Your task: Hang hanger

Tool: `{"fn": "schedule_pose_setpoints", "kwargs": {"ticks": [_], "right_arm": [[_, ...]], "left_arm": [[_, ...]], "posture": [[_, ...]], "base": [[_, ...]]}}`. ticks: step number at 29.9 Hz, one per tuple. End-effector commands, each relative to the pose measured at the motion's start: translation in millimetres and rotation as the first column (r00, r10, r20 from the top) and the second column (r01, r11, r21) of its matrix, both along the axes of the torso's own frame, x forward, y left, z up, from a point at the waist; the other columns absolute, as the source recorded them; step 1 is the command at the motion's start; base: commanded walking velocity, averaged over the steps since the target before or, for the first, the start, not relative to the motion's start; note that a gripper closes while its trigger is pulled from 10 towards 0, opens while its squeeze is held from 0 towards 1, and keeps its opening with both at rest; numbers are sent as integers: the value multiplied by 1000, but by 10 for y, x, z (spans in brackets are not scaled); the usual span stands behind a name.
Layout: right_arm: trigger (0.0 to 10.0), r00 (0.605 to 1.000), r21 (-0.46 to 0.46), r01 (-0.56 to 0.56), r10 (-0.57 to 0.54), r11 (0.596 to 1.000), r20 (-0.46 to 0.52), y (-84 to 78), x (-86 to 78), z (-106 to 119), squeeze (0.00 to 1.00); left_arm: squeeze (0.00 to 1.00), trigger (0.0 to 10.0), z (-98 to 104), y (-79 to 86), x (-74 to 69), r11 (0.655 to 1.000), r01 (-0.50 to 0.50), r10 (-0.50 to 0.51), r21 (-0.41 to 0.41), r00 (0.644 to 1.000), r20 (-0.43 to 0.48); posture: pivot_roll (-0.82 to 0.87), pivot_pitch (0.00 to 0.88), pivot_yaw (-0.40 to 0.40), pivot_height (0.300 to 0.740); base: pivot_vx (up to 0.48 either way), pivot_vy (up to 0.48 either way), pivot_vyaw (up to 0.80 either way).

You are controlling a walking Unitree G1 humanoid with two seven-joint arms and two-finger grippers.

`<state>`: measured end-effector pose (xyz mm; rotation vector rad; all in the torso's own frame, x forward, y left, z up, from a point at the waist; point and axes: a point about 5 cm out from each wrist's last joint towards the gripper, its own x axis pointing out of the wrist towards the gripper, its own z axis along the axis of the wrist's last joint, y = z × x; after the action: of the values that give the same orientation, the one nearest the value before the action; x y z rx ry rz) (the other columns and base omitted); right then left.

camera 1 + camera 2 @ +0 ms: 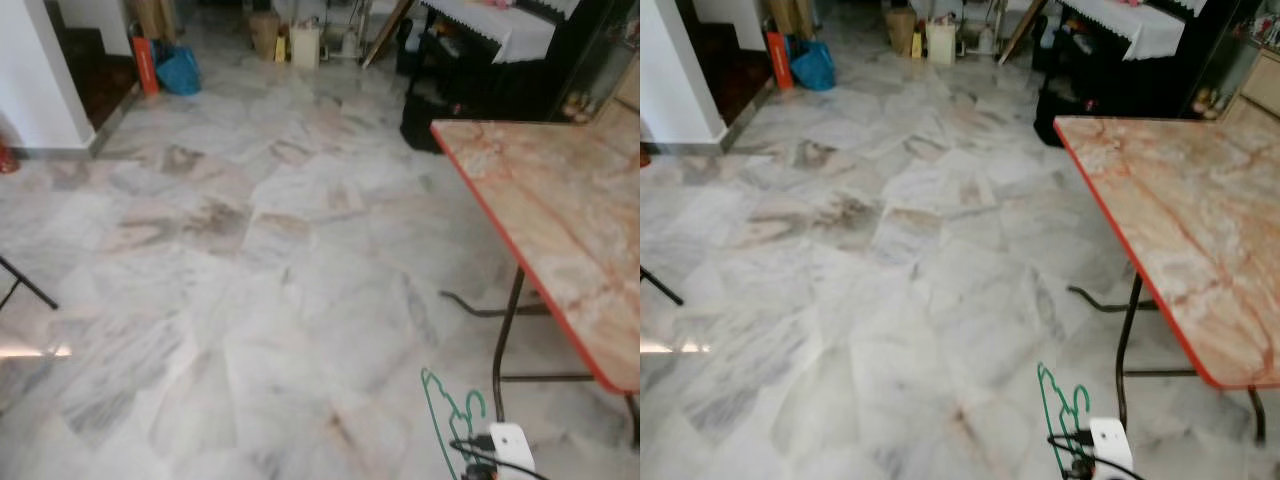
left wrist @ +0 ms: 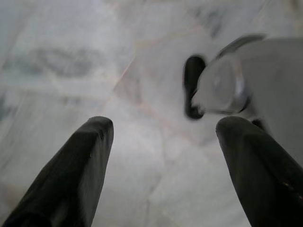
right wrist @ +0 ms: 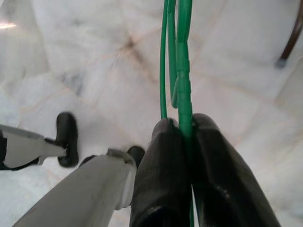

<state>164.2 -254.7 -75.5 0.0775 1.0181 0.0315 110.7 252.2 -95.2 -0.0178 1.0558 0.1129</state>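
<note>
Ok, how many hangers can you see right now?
1. A green hanger is clamped in the right hand, low beside the orange-edged table and above the marble floor. More could be hidden outside these views.

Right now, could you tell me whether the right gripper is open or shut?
Shut: the right gripper has both black fingers pressed against the green hanger, which rises from between them over the marble floor.

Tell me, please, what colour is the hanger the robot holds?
Green; the hanger shows best in the right wrist view.
</note>
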Motion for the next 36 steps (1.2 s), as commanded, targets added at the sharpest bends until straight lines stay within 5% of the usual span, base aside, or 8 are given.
{"fn": "schedule_pose_setpoints", "kwargs": {"ticks": [1,36], "right_arm": [[10000,1000,-1,3,-3,1000,2,-10,-6,1,0],[10000,1000,-7,7,-7,1000,2,-15,-22,-5,0]], "left_arm": [[0,10000,-17,0,-53,1000,-13,13,-4,1000,-16],[0,10000,-21,0,-71,1000,-14,14,-3,1000,-17]], "posture": [[33,0,-44,716],[18,0,-31,716]], "base": [[-394,0,0],[-44,0,0]]}}
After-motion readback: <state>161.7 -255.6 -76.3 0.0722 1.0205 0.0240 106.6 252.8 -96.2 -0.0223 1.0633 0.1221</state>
